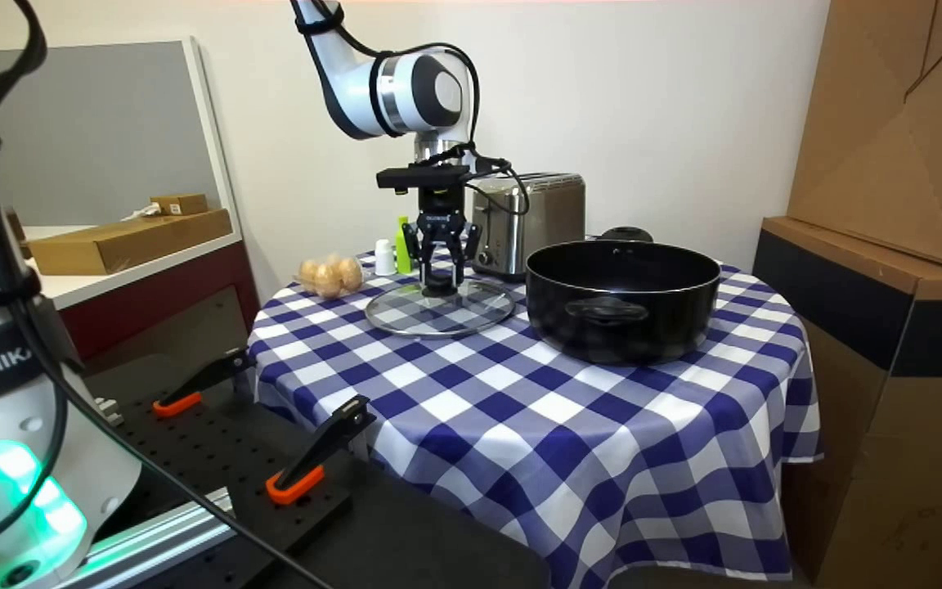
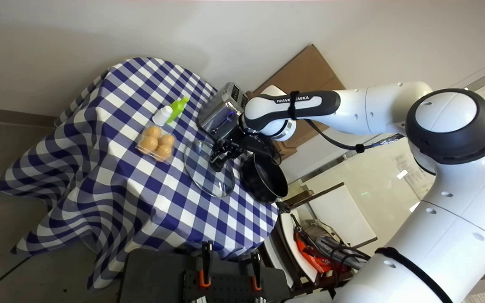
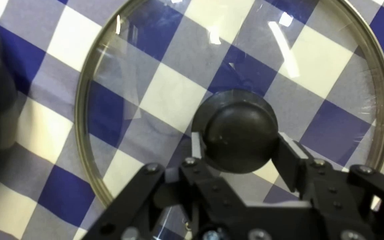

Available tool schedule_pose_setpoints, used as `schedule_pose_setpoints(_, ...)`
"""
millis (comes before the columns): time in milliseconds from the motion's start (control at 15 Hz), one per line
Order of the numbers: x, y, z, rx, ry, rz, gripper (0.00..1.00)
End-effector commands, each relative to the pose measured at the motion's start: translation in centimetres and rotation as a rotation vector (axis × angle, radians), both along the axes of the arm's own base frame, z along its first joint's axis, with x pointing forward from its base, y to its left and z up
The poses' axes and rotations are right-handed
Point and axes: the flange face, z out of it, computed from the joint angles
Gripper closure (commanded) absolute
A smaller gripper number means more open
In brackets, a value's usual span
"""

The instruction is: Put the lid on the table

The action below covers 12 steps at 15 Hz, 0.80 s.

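The lid [image 1: 438, 319] is see-through glass with a thin metal rim and a black centre knob. It lies level at the surface of the table [image 1: 512, 433], which has a blue-and-white checkered cloth; I cannot tell whether all of its rim touches the cloth. It also shows in an exterior view [image 2: 203, 174] and in the wrist view [image 3: 175, 96]. My gripper [image 1: 441, 276] points straight down over the lid's centre. In the wrist view the fingers [image 3: 238, 146] stand on both sides of the knob and appear to touch it. Nothing else is held.
A black pot [image 1: 622, 319] stands right beside the lid, with a toaster [image 1: 532, 217] behind. A pack of eggs [image 1: 330, 276], a white shaker [image 1: 384, 257] and a green bottle [image 1: 403, 245] stand on the lid's other side. Cardboard boxes [image 1: 904, 425] flank the table.
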Motion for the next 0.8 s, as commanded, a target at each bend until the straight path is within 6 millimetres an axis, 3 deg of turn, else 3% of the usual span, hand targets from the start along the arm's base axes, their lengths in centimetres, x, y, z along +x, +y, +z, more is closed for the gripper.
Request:
schedule_pose_setpoints(0,0.2,0.1,0.4,0.032,-0.015,0.033,0.11)
schedule_pose_setpoints(133,-0.1,0.0,1.6,0.062,0.014,0.032,0.0)
schedule_pose_setpoints(467,-1.3,-2.8,5.6,0.145,0.029,-0.118,0.0)
schedule_pose_setpoints(733,-3.9,-4.5,9.1,0.173,0.068,-0.228,0.0)
